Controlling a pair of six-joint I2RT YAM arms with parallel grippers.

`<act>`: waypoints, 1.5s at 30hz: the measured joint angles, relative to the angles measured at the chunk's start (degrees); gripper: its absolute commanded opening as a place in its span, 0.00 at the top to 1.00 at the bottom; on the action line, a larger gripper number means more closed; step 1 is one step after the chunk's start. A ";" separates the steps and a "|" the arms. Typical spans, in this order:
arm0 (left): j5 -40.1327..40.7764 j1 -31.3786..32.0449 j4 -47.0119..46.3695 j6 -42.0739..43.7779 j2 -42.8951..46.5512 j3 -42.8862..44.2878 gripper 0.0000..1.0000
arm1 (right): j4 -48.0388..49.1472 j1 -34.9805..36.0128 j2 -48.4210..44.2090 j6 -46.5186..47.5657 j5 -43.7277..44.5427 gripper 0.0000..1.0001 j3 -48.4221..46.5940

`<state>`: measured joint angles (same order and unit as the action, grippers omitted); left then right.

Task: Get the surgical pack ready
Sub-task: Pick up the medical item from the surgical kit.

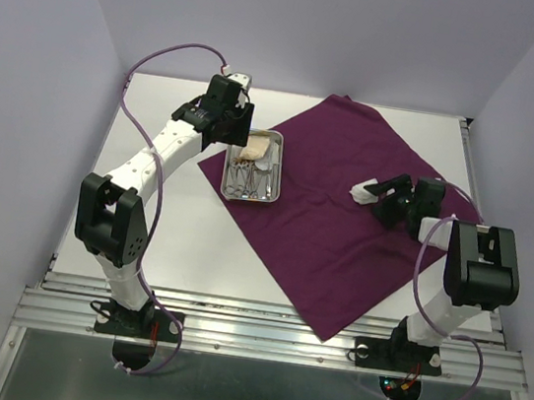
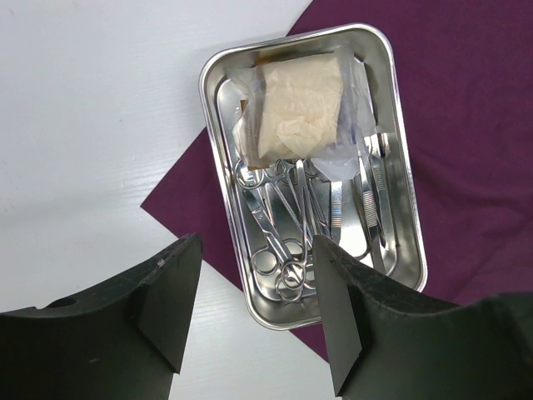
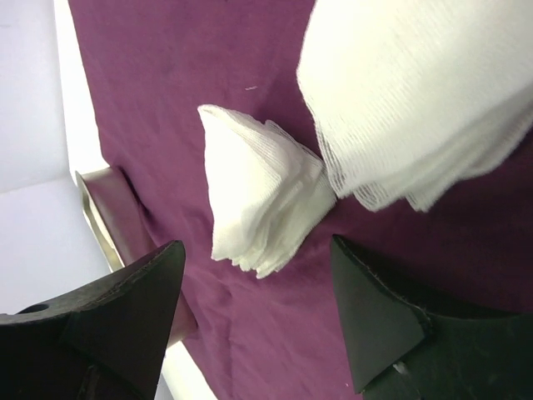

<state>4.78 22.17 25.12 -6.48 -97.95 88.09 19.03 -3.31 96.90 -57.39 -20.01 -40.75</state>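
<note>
The left tool [image 2: 254, 308] hangs, jaws apart, above the steel tray [image 2: 210, 108] holding scissors [image 2: 279, 250]. The right tool [image 3: 258, 308], likewise spread, hovers over gauze pads [image 3: 258, 200] on the purple cloth [image 3: 166, 83].

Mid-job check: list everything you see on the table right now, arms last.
Plum-purple square cloth: one, spread on the white table.
Shiny rectangular steel tray: one, silver, on the cloth's left corner.
Steel scissors and forceps: several, silver, inside the tray.
Clear packet, beige contents: one, tray's far end.
White gauze pads: two stacks, cloth's right side.
Left gripper: black, open, above the tray.
Right gripper: black, open, facing the gauze.
</note>
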 measured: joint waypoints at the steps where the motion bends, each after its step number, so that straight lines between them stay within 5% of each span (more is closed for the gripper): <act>1: 0.02 0.00 0.00 0.00 0.00 0.00 0.34 | 0.79 0.00 0.55 -0.33 0.02 0.26 -0.11; 13: 0.24 0.00 0.00 0.02 0.00 0.00 0.34 | 5.75 0.04 5.05 -4.72 0.09 0.37 -1.66; 24: 0.09 0.00 0.00 -0.04 0.00 0.00 0.31 | 5.38 0.46 6.40 -6.08 2.43 0.83 -2.60; 25: -0.13 0.00 0.00 -0.07 0.00 0.00 0.29 | 5.38 0.46 6.40 -6.03 2.60 0.86 -2.60; 26: -0.28 0.00 0.00 -0.09 0.00 0.00 0.10 | 5.35 0.46 6.40 -6.05 2.69 0.91 -2.60; 27: -0.52 0.00 -0.02 -0.20 0.00 0.00 0.03 | 5.35 0.46 6.40 -5.99 2.67 0.93 -2.60; 29: -1.73 0.00 -0.13 -0.28 0.00 0.00 0.01 | 5.20 0.46 6.40 -5.86 2.67 0.98 -2.69; 37: -8.13 -0.22 -2.27 -0.92 -0.02 -0.13 0.01 | 6.16 0.61 6.40 -4.33 -0.46 0.99 -4.24; 45: -25.73 -1.86 -8.92 -3.45 -0.02 -3.30 0.01 | 9.53 5.29 6.43 -1.18 -11.74 0.99 -9.94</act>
<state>-20.95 20.32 16.21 -9.93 -97.97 84.79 28.56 1.98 103.33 -58.57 -31.75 -50.70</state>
